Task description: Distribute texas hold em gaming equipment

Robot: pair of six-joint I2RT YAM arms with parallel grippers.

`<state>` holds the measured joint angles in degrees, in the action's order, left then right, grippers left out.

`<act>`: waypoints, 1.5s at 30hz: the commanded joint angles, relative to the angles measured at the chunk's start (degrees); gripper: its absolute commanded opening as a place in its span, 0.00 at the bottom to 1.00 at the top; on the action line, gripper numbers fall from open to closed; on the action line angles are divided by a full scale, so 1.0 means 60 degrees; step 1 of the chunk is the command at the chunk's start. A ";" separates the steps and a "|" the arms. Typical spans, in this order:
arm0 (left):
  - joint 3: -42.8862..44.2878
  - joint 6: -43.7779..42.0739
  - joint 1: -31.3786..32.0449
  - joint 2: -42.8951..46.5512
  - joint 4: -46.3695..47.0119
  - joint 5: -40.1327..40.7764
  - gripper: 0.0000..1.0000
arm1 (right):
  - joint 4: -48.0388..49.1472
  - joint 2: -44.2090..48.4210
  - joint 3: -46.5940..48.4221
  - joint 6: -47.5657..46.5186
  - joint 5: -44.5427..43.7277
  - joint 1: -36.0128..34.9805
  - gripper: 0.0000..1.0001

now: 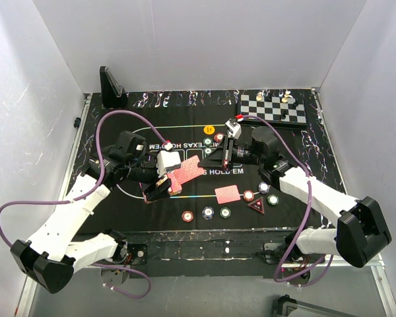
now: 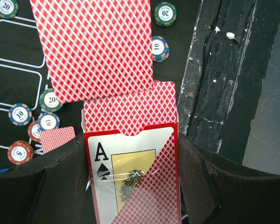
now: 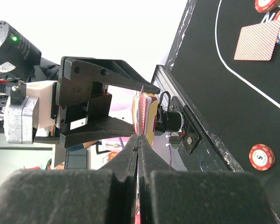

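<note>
Left hand [image 2: 130,144] clamped on card box [image 2: 133,196], right hand [image 3: 139,140] closed tight on red-backed card [image 2: 98,46] at box's 12 o'clock.

**Top view:** the mat [image 1: 228,172] is printed "HOLD'EM" in white, with the same word upside down at its far side. The mark on the yellow button [image 1: 209,128] is too small to read.

**Left wrist view:** the card box [image 2: 130,182] shows "A" above a spade pip. Chip values: green chip [image 2: 165,13] "20", blue chip [image 2: 159,48] "10", red chip [image 2: 18,152] "5". Other chips at the left repeat "20" and "10".

**Right wrist view:** another red chip [image 3: 262,156] reads "5".
</note>
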<state>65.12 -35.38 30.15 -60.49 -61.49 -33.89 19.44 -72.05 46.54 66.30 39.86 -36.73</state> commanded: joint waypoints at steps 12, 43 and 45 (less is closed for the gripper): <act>-0.0219 -0.0125 -0.0001 0.0457 -0.0063 -0.0065 0.22 | 0.1299 -0.1042 0.0006 0.0638 0.0784 0.0994 0.01; 0.0103 0.0080 -0.0001 0.0633 -0.0298 -0.0197 0.22 | -0.1731 -0.9554 0.7096 -0.0430 -0.1091 -0.1905 0.01; 0.0089 0.0080 -0.0001 0.0633 -0.0298 -0.0211 0.22 | -0.1935 -0.9583 0.7154 -0.0547 -0.1120 -0.1920 0.18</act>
<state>64.12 -34.92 30.15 -58.33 -63.48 -33.63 10.20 -129.40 86.54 65.04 34.37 -47.77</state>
